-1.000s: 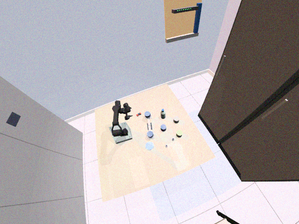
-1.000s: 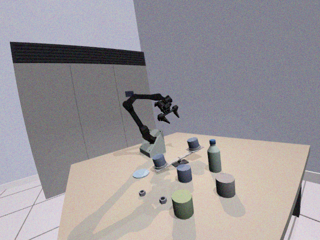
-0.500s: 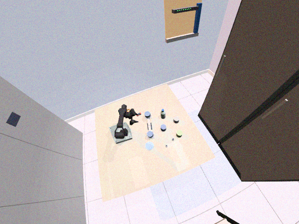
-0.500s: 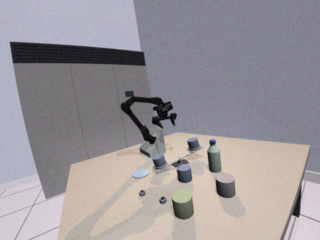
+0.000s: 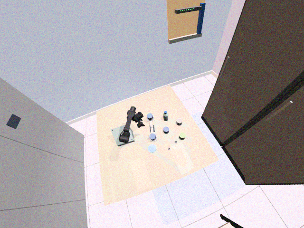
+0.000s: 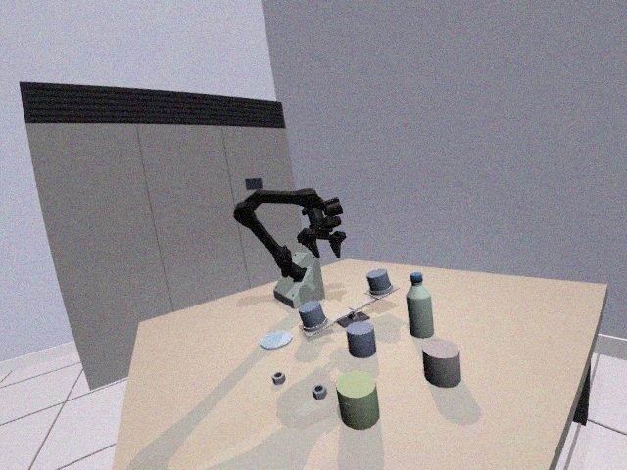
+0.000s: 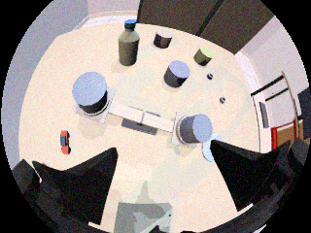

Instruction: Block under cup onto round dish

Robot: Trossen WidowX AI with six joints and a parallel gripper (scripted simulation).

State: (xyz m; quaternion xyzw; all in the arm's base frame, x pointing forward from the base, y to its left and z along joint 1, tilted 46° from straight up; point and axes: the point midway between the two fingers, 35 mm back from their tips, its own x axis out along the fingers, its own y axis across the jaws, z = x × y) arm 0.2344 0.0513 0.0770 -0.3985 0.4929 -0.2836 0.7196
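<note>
Two blue-grey cups stand on the ends of the balance [image 5: 151, 123] [image 6: 364, 305] [image 7: 126, 112]. The cup at the dish end [image 5: 152, 136] [image 6: 312, 315] [image 7: 195, 128] sits lower; the far cup [image 5: 149, 116] [image 6: 378, 281] [image 7: 90, 92] sits higher, and both lean with the tilted beam. The block is hidden from view. The pale blue round dish [image 5: 152, 148] [image 6: 275, 340] [image 7: 207, 150] lies flat beside the lower cup, with nothing on it. My gripper [image 6: 327, 256] [image 7: 165, 149] is open and empty, pointing down high above the table, on the arm-base side of the balance.
Beyond the balance stand a blue cylinder [image 5: 166, 129] [image 6: 361, 340] [image 7: 177, 74], a bottle [image 5: 165, 116] [image 6: 420, 310] [image 7: 128, 48], a grey cylinder [image 6: 441, 362] and a green cylinder [image 6: 358, 399]. Two nuts [image 6: 278, 377] [image 6: 318, 391] lie near the green one. A toy car [image 7: 64, 142] lies near the higher cup.
</note>
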